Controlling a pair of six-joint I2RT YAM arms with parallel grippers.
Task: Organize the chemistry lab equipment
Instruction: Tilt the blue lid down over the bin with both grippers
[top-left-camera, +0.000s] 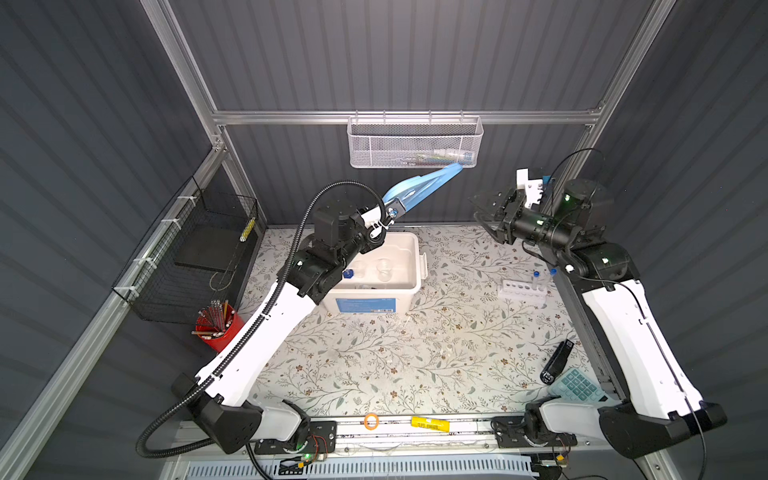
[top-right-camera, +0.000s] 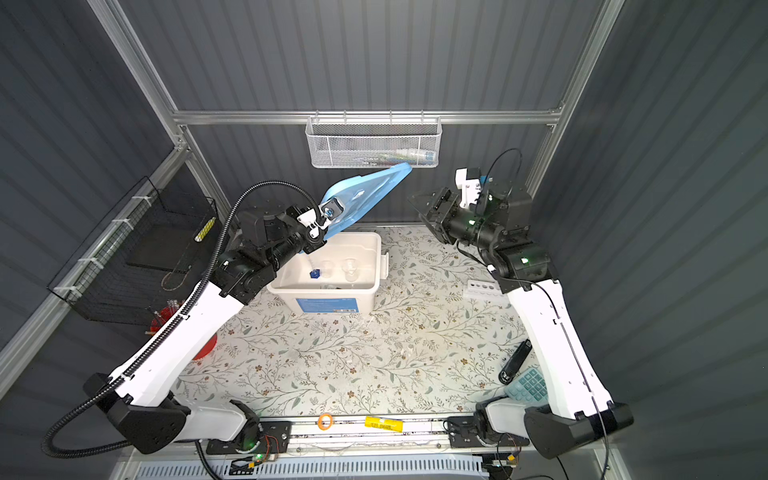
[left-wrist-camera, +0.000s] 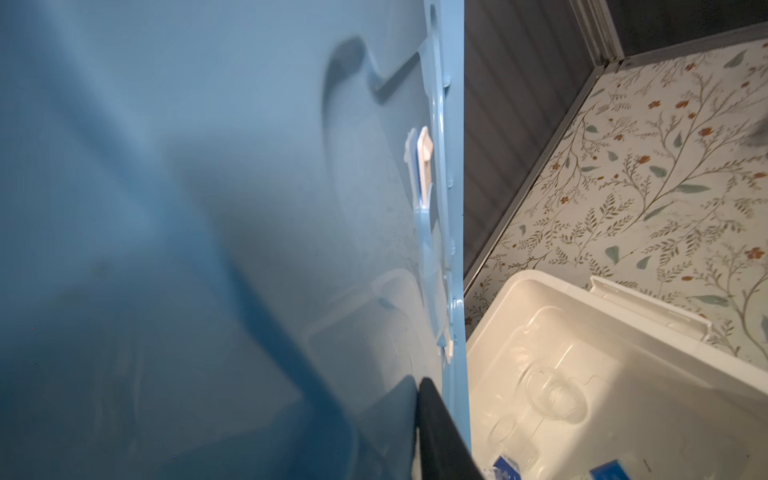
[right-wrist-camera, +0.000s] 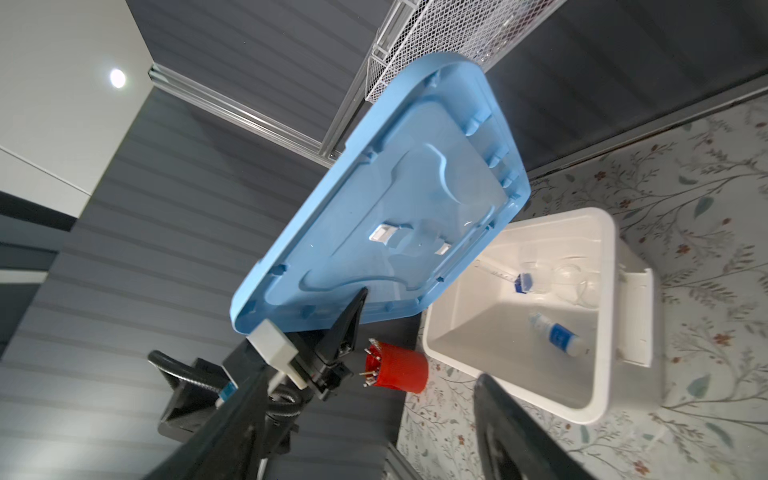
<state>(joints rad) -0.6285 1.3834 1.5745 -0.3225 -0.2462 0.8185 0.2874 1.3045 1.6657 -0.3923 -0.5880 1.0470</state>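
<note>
My left gripper (top-left-camera: 392, 212) (left-wrist-camera: 417, 386) is shut on the edge of a pale blue lid (top-left-camera: 424, 189) (right-wrist-camera: 382, 199). It holds the lid tilted in the air above the open white bin (top-left-camera: 409, 253). Inside the bin lie a white blue-labelled bottle (right-wrist-camera: 559, 334), a cylinder on a blue hexagonal base (right-wrist-camera: 523, 282) and clear round flasks (right-wrist-camera: 573, 278). A white holed rack (top-left-camera: 521, 291) holding blue-capped tubes (top-left-camera: 536, 279) stands on the mat at the right. My right gripper (top-left-camera: 484, 216) (right-wrist-camera: 374, 382) hangs raised at the back right, open and empty, facing the lid.
A red cup of sticks (top-left-camera: 218, 328) and a black wire basket (top-left-camera: 195, 253) are at the left. A white mesh basket (top-left-camera: 415, 143) hangs on the back rail. A calculator (top-left-camera: 577, 384) and a black tool (top-left-camera: 557, 361) lie at the front right.
</note>
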